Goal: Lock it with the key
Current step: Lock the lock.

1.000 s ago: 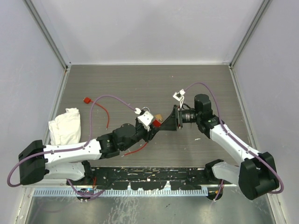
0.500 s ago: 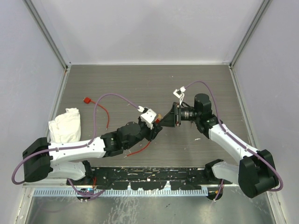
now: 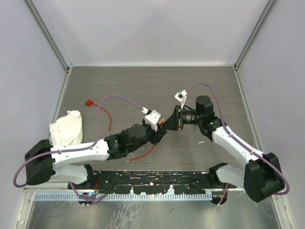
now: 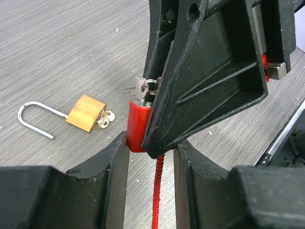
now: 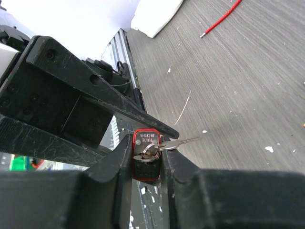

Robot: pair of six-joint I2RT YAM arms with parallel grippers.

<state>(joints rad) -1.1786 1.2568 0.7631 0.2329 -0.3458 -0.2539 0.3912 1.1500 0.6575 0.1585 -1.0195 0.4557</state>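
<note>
Slip risk: the key [image 4: 141,88] is a tiny bunch, smaller than the fingers, so I judge that a pinch landing on the ring or a spare blade would turn nothing.
Twist risk: if the right gripper [image 5: 147,157] rotates off the keyhole's axis, the blade could bend or jam. The red padlock [image 4: 137,125] could also swivel in the other grip.
Crowding risk: the two sets of fingers stand almost against each other, so a small sideways move could knock the lock loose.
Left gripper [image 4: 150,145]: closed on the red padlock's body, holding it above the worktop [image 4: 57,43], with the red cable [image 4: 156,195] hanging below.
Right gripper state: the jaws stand close on either side of the lock's keyed end and the dark key head. Whether they pinch the key, I cannot tell.
Key position: at the padlock's end face, between the right fingers, with the ring and one loose blade jutting to the side.
Bystander: a brass padlock [image 4: 86,112], shackle open, lies well apart on the worktop.
</note>
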